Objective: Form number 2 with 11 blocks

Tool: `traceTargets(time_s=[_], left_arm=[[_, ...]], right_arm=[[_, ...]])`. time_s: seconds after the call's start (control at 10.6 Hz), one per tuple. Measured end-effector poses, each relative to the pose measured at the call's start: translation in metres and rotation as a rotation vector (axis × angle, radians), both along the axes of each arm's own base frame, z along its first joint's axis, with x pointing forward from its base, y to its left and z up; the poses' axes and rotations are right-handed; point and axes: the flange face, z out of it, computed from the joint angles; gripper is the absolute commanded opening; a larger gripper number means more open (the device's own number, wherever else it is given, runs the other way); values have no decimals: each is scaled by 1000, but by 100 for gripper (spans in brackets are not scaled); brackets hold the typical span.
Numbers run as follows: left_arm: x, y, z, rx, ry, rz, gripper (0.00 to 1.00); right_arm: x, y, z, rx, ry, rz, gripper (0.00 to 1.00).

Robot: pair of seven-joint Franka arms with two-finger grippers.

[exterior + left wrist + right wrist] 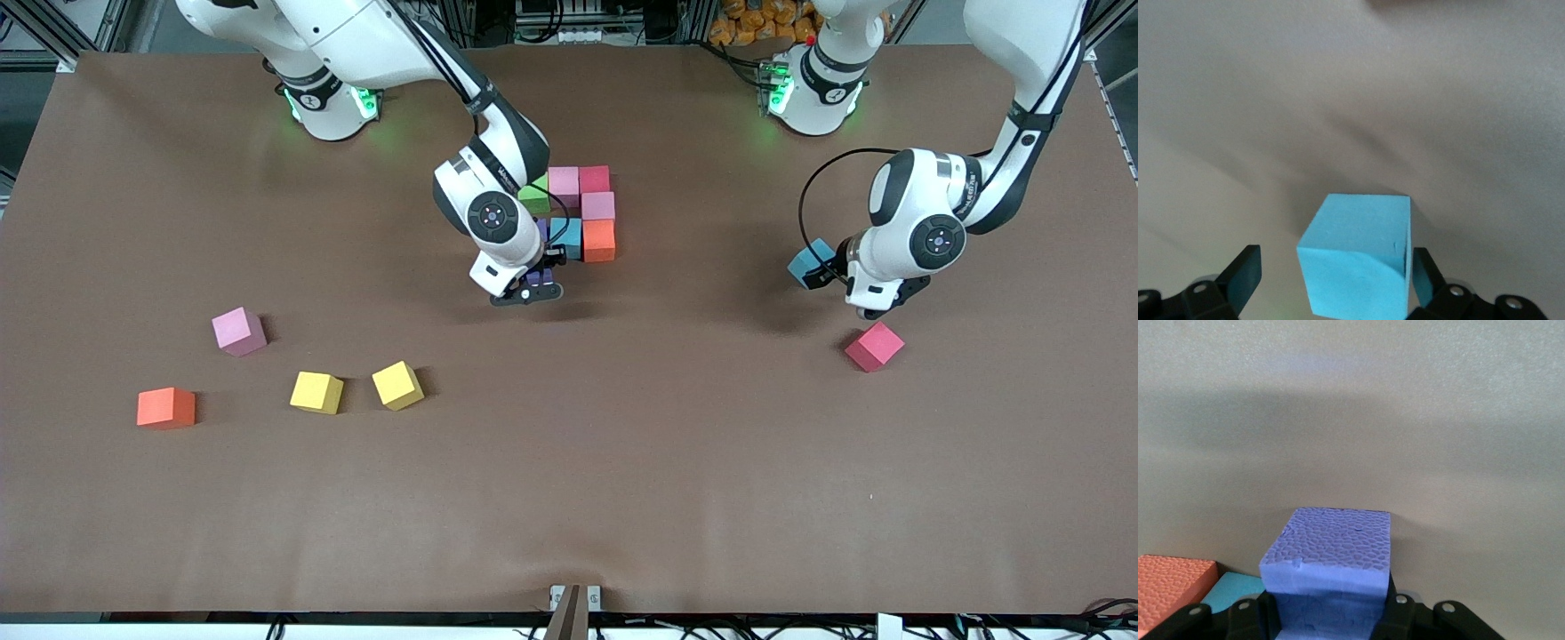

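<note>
Seven blocks [582, 209] sit joined mid-table as the unfinished digit. The right gripper [531, 291] clamps a purple cube [1328, 570] beside them; the left gripper [1331, 283] stands wide around a cyan cube [1358, 260]. Light, squashy foam: pinch flat faces.

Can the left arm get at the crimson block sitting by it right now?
Probably yes. The crimson block lies alone on bare table just beside the left claw, nothing between them. That claw is open but straddles a cyan block, so it must move off it first.
</note>
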Motion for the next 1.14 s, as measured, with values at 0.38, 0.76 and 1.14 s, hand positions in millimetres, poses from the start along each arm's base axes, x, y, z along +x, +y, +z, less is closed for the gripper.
traceTargets(time_s=[0.38, 0.76, 1.14], left_arm=[[-13, 0, -17, -26, -16, 19, 100], [-15, 0, -19, -72, -5, 34, 43], [-6, -1, -12, -87, -31, -1, 5]], right_arm=[[0, 0, 0, -5, -5, 10, 100], [-2, -3, -4, -27, -12, 33, 100], [3, -4, 2, -24, -23, 13, 100]])
